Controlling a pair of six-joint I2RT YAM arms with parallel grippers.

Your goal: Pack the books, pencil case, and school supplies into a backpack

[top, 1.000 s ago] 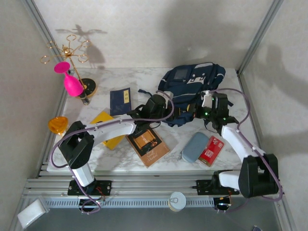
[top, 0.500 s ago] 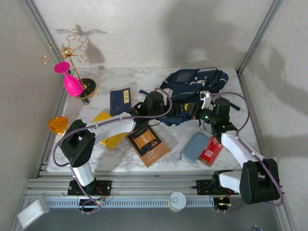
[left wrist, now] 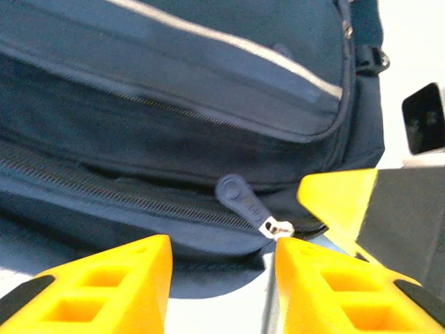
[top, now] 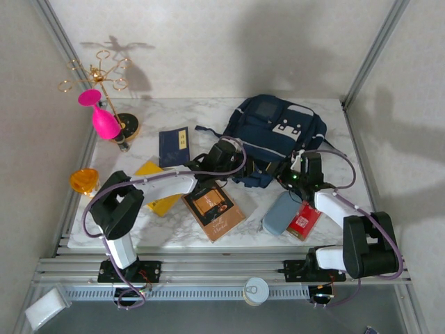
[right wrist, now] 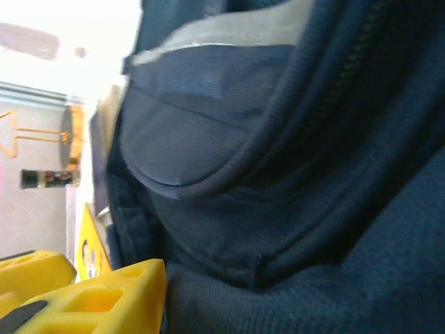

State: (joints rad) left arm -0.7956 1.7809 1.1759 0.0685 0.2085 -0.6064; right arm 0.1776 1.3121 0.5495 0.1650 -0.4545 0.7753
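Observation:
The navy backpack (top: pixel 274 132) lies flat at the back right, front pockets up. My left gripper (top: pixel 245 169) is at its near edge, open, and in the left wrist view the left gripper (left wrist: pixel 221 278) has the backpack's lower edge and the zipper pull between its fingers. My right gripper (top: pixel 287 175) is at the same edge, open, with backpack fabric (right wrist: pixel 292 209) lying over one side; one yellow finger (right wrist: pixel 104 296) shows. The grey-blue pencil case (top: pixel 281 212) and the red pack (top: pixel 304 218) lie near the right arm. On the table are the navy book (top: pixel 174 145), the yellow book (top: pixel 154 186) and the brown book (top: pixel 214 209).
A pink goblet (top: pixel 104 118) hangs by a gold wire stand (top: pixel 101 73) at the back left. An orange cup (top: pixel 83 181) sits at the left table edge. A round tin (top: pixel 256 289) rests on the front rail. Metal frame posts flank the table.
The backpack, bunched and raised before, has dropped flat and spread toward the back. The right gripper has opened and come nearer and lower; the left gripper stays at the near edge.

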